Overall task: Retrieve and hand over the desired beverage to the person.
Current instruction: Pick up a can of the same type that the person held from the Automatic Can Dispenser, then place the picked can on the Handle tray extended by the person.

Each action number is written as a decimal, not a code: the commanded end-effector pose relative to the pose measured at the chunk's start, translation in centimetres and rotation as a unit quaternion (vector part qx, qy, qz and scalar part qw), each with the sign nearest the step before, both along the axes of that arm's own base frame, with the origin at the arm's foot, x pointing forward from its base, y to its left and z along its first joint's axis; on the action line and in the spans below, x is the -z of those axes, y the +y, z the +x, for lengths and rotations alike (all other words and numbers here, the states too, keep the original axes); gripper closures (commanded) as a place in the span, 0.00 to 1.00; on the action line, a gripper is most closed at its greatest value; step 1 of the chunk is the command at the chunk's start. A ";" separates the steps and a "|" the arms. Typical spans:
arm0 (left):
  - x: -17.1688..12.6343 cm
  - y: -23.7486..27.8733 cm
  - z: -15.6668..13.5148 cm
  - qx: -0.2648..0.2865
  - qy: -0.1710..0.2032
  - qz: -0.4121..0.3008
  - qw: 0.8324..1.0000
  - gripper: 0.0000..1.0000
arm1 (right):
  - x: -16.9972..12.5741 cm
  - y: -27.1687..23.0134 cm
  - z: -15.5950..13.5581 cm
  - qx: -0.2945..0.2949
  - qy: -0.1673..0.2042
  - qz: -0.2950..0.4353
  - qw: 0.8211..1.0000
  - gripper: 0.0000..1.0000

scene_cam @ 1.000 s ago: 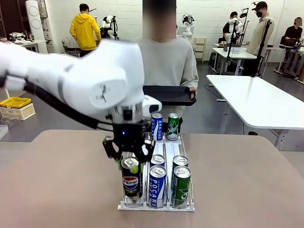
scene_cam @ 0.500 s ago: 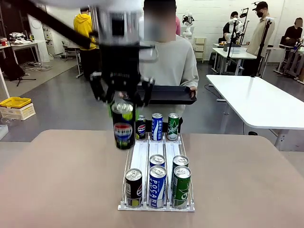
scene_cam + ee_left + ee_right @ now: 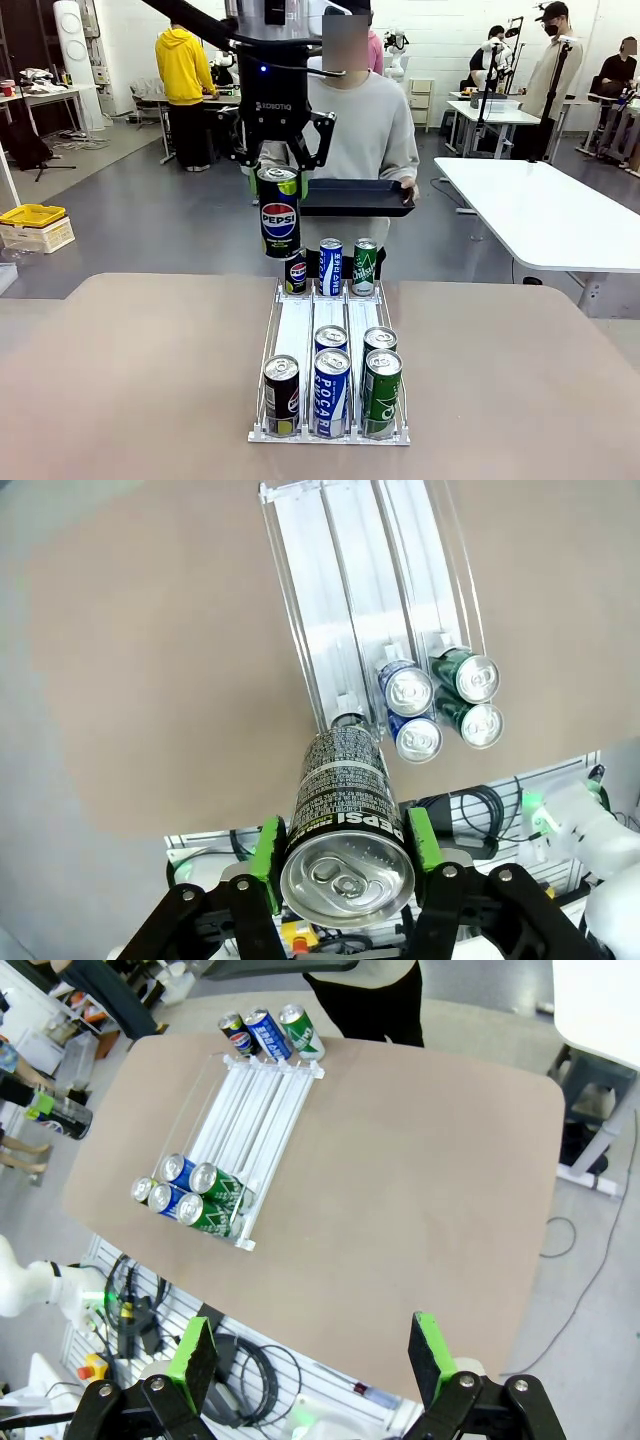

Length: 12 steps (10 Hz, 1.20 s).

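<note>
lifted farther toward the person (image 3: 365, 130), the left gripper (image 3: 279, 172) stays clamped on the pepsi can (image 3: 279, 213); keep it upright over the rack (image 3: 360, 198).

counter (image 3: 120, 380) — open both sides of rack (image 3: 296, 325) | rack: cans (image 3: 331, 392) at near and far ends, mid-lanes open | above near end: left pincer (image 3: 279, 185) gripping Pepsi can (image 3: 279, 222) — tray (image 3: 370, 197) well behind

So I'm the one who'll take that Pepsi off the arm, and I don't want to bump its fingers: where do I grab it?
Probably the lower body of the Pepsi can, from your side or underneath. It hangs upright in the left gripper, whose jaws pinch only the top just under the rim, so the label and everything below it are bare.
</note>
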<state>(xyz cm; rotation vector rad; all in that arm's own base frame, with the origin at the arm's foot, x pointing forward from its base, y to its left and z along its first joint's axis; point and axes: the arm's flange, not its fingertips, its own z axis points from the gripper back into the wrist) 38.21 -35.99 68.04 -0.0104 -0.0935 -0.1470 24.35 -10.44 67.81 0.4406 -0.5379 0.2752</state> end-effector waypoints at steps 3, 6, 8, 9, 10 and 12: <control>-0.2 0.4 -1.2 0.002 -0.007 0.002 1.000 1.00 | 0.2 0.0 0.1 -0.004 0.001 0.004 1.000 0.00; -0.2 0.4 -1.2 0.002 -0.007 0.002 1.000 1.00 | 0.2 0.0 0.1 -0.004 0.001 0.004 1.000 0.00; -0.2 0.4 -1.2 0.002 -0.007 0.002 1.000 1.00 | 0.2 0.0 0.1 -0.004 0.001 0.004 1.000 0.00; -0.2 0.4 -1.2 0.002 -0.007 0.002 1.000 1.00 | 0.2 0.0 0.1 -0.004 0.001 0.004 1.000 0.00; -0.2 0.4 -1.2 0.002 -0.007 0.002 1.000 1.00 | 0.2 0.0 0.1 -0.004 0.001 0.004 1.000 0.00; -0.2 0.4 -1.2 0.002 -0.007 0.002 1.000 1.00 | 0.2 0.0 0.1 -0.004 0.001 0.004 1.000 0.00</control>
